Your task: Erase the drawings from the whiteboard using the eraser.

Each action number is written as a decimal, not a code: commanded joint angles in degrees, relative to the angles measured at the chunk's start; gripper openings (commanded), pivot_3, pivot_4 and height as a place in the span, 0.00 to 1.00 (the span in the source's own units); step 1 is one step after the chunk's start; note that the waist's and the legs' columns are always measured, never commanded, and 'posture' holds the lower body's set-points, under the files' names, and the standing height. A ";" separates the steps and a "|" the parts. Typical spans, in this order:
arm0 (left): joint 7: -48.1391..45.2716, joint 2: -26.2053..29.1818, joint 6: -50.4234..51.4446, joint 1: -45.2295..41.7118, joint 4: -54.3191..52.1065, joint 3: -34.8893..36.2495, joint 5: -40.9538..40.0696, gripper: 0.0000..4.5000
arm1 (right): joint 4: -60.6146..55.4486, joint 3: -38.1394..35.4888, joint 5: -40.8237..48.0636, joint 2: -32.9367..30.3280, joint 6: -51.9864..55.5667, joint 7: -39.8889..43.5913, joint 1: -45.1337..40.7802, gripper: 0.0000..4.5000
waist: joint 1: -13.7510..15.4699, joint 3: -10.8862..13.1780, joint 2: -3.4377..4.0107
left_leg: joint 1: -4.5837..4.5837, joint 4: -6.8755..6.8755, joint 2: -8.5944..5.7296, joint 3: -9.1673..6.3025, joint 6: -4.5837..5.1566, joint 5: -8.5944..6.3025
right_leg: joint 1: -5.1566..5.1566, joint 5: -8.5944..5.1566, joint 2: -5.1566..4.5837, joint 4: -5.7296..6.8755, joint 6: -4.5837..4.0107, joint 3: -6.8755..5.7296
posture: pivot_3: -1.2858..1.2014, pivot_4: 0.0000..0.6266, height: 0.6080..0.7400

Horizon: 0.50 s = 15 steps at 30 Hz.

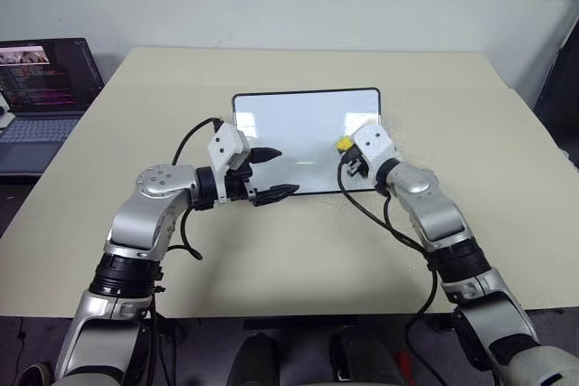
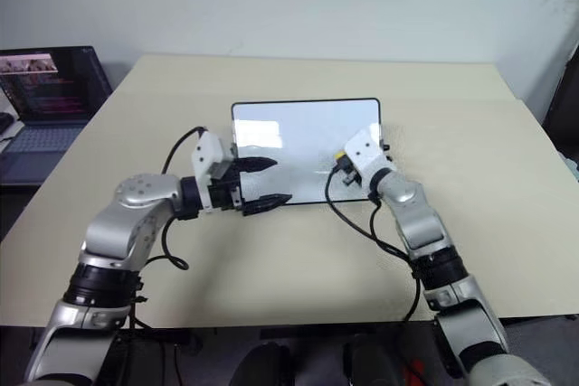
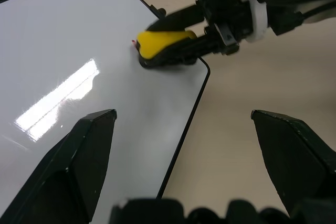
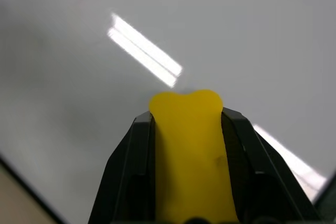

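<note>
The whiteboard (image 1: 298,133) lies flat on the middle of the table, glossy white in a thin black frame. My right gripper (image 1: 349,153) is shut on the yellow eraser (image 1: 345,143) and holds it down on the board near its right edge. In the left wrist view the eraser (image 3: 163,43) rests dark side down on the whiteboard (image 3: 68,61), with a tiny red trace of the drawings (image 3: 132,41) at its tip. The right wrist view shows the eraser (image 4: 191,150) squeezed between the two black fingers. My left gripper (image 1: 275,174) hovers open over the board's near left edge.
The beige table (image 1: 271,250) spreads wide around the board. An open laptop (image 1: 41,88) sits past the table's far left corner. Black cables loop from both wrists over the tabletop.
</note>
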 commanded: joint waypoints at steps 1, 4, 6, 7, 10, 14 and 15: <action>0.49 0.70 -0.20 0.09 -1.86 1.51 -0.24 1.00 | 1.91 -2.65 -0.83 -0.15 -2.17 -2.63 -1.78 0.29 | 0.07 0.00 0.00 | -0.03 -0.01 0.00 0.00 0.00 0.00 | -0.01 -0.01 0.00 -0.02 -0.01 0.00 | 0.52 0.24 1.00; 0.92 0.48 0.13 0.45 -2.51 1.41 -0.35 1.00 | 2.75 -2.22 -0.55 -0.26 -1.25 -1.31 -2.07 0.29 | 0.07 0.00 0.00 | -0.11 -0.04 -0.02 0.01 0.00 -0.01 | -0.06 0.10 0.00 -0.06 -0.24 0.00 | 0.52 0.24 1.00; 1.08 0.45 0.24 0.55 -2.74 1.37 -0.41 1.00 | 2.87 -1.86 -0.36 -0.33 -0.31 -0.33 -1.96 0.29 | -0.02 0.00 0.00 | -0.12 -0.04 -0.02 0.04 0.00 -0.02 | -0.06 0.11 -0.03 -0.07 -0.26 0.02 | 0.52 0.24 1.00; 1.20 0.45 0.28 0.62 -2.86 1.37 -0.46 1.00 | 2.79 -1.16 -0.11 -0.68 1.05 1.39 -1.51 0.29 | -0.03 0.00 0.00 | -0.11 -0.04 -0.02 0.04 0.00 -0.02 | -0.06 0.11 -0.04 -0.06 -0.26 0.02 | 0.52 0.24 1.00; 1.40 0.66 0.35 0.98 -3.22 1.53 -0.69 1.00 | 1.88 1.11 0.23 -2.51 4.72 6.90 1.01 0.29 | -0.01 -0.01 -0.01 | -0.07 -0.04 -0.01 0.00 0.00 -0.02 | -0.04 0.11 -0.05 -0.04 -0.26 -0.02 | 0.52 0.24 1.00; 1.39 0.77 0.52 1.11 -3.49 1.66 -0.80 1.00 | 0.11 1.47 -0.49 -4.44 5.76 9.01 2.79 0.29 | 0.00 -0.02 -0.02 | 0.01 -0.02 0.00 0.01 0.00 -0.02 | 0.03 -0.03 -0.04 -0.03 -0.01 -0.01 | 0.52 0.24 1.00; 1.37 0.78 0.55 1.12 -3.53 1.65 -0.80 1.00 | -0.01 0.49 -0.76 -4.38 5.14 7.61 2.79 0.29 | 0.00 -0.02 -0.02 | 0.04 -0.02 0.00 0.00 0.01 -0.01 | 0.05 -0.03 -0.05 -0.03 -0.01 -0.01 | 0.52 0.24 1.00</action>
